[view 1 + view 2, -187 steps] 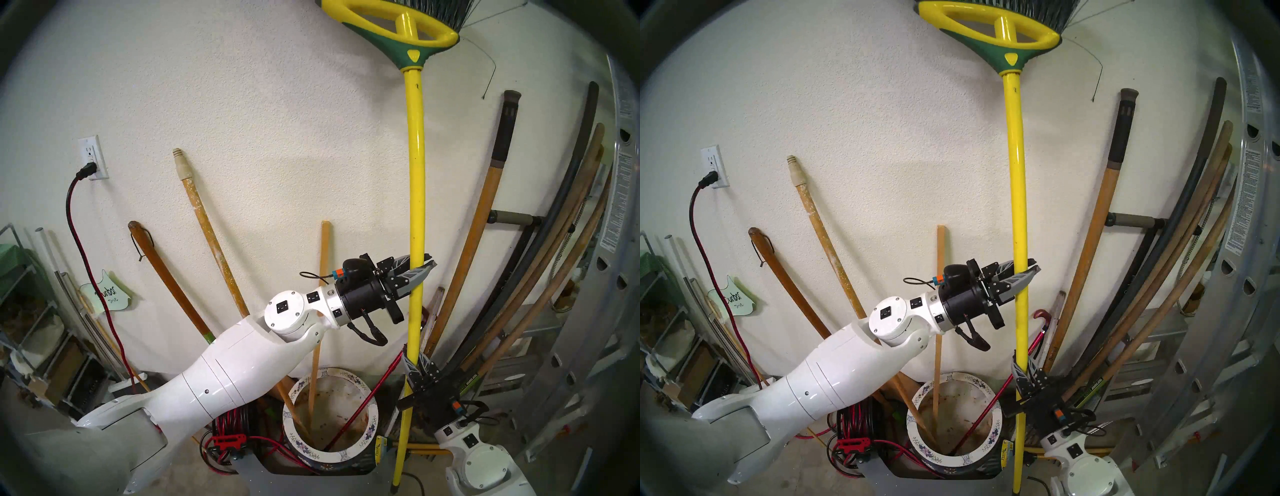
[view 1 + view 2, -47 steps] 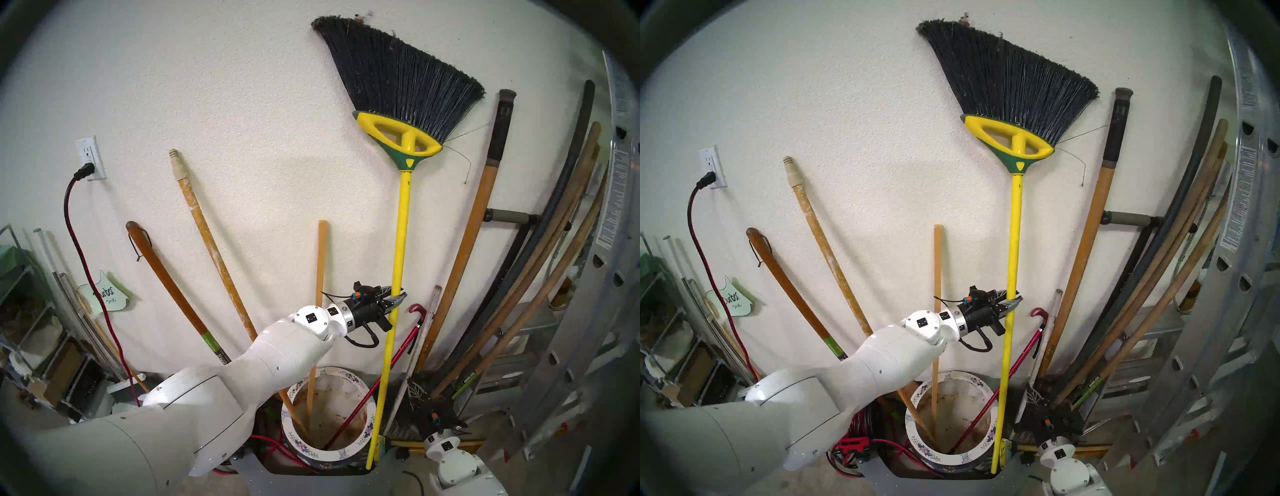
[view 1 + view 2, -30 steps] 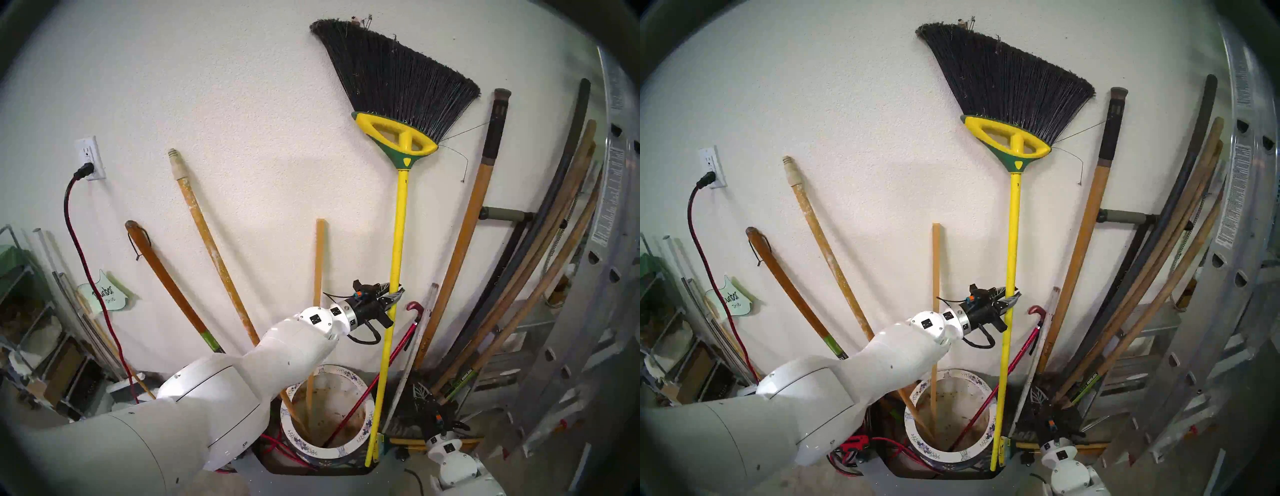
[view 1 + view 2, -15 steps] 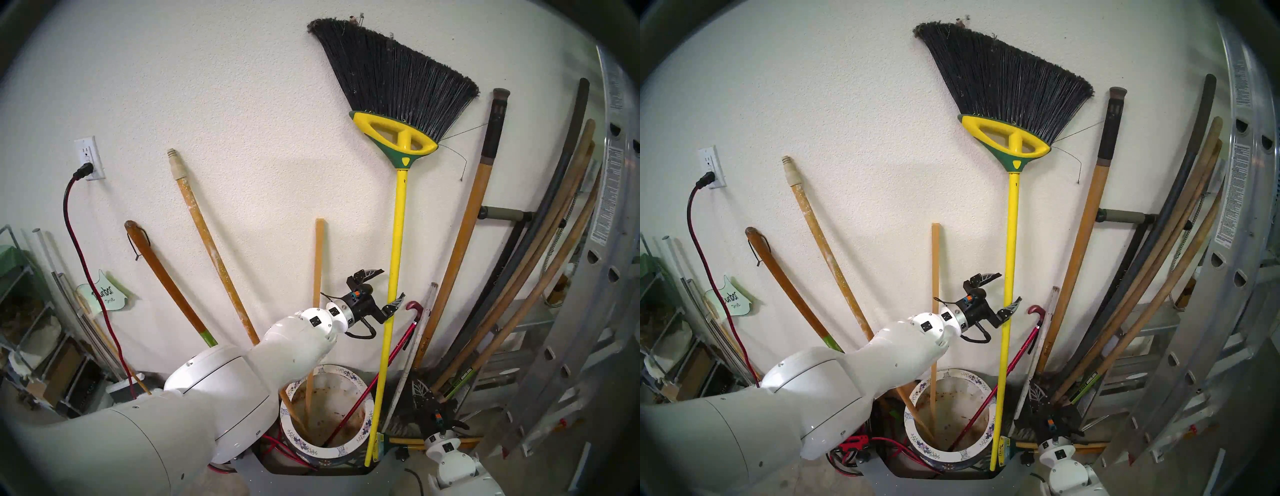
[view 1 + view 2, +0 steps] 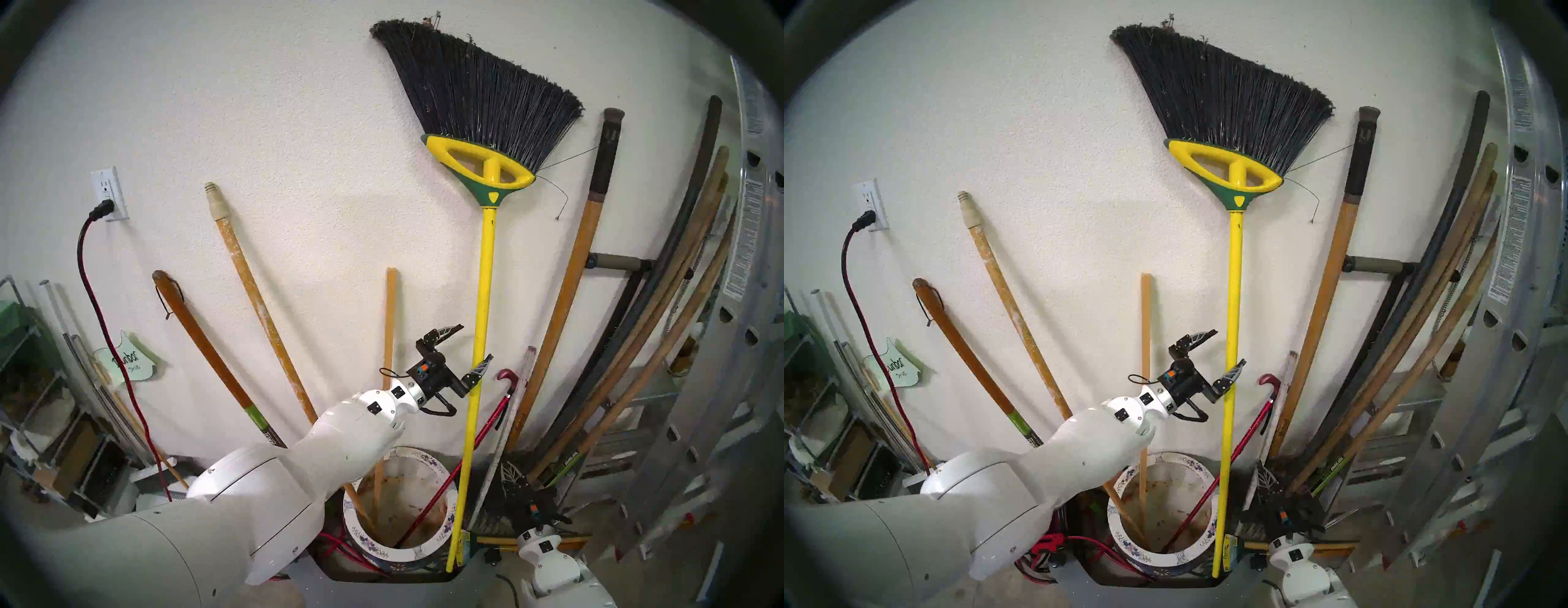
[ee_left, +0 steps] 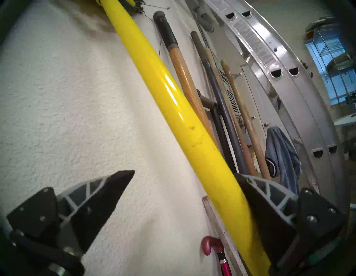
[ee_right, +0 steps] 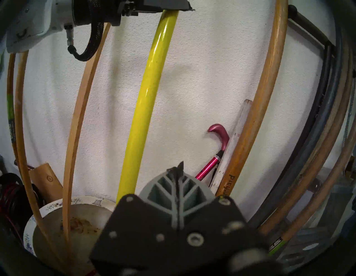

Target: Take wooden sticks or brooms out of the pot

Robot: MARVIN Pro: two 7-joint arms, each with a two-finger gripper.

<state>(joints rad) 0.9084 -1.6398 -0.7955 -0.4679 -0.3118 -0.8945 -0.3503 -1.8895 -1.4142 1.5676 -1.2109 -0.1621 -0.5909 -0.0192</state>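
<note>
At far left the round pole [image 5: 254, 288] and then the thin slat [image 5: 388, 339] stand in the pot [image 5: 441, 539]. My left claw [image 5: 469, 344] gapes wide, one finger [image 6: 269, 202] against the broom [image 5: 481, 322], which leans on the wall outside the pot's right rim. My right claw [image 7: 178, 171] is pressed together, empty.

Both head views are looking down and forward at the wall [image 5: 297, 127] from above. The left wrist view is sitting close to the broom [image 6: 173, 108], tilted upward; the right wrist view is facing the wall low down — all four are sharing the yellow handle.
</note>
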